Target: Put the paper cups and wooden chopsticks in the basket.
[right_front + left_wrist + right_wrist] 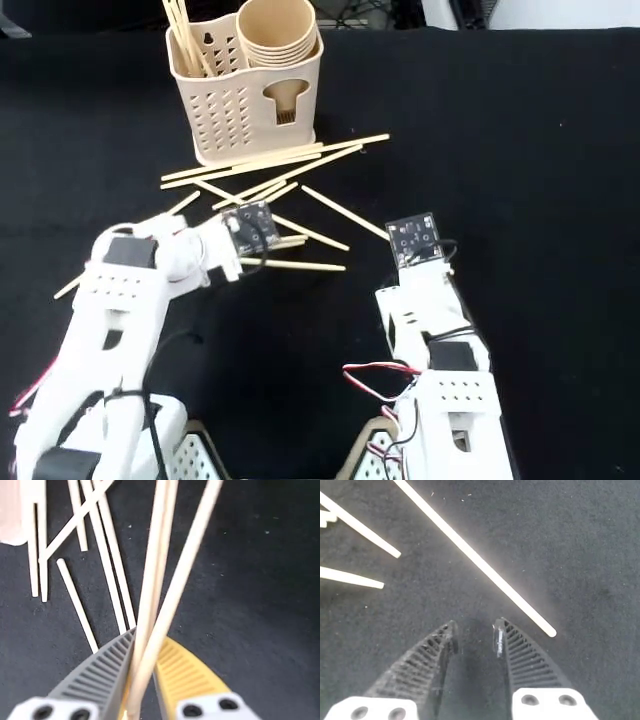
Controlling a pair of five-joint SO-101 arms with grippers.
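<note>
left gripper [145, 642] — jaws pinched on a bundle of wooden chopsticks [179, 575], above loose chopsticks [300, 154] scattered on the black table [540, 150] in front of the basket [235, 115]. right gripper [475, 630] — jaws slightly apart, empty, just beside a single chopstick [475, 556]. paper cups [278, 35] stacked inside the basket, next to upright chopsticks [183, 35].

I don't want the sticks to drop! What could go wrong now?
The left gripper pinches a bunch of chopsticks that fan apart, so one might slip out. On the way to the basket, their long ends could catch its rim or the standing chopsticks inside. The loose chopsticks lie crossed in front of the basket and could get knocked.
</note>
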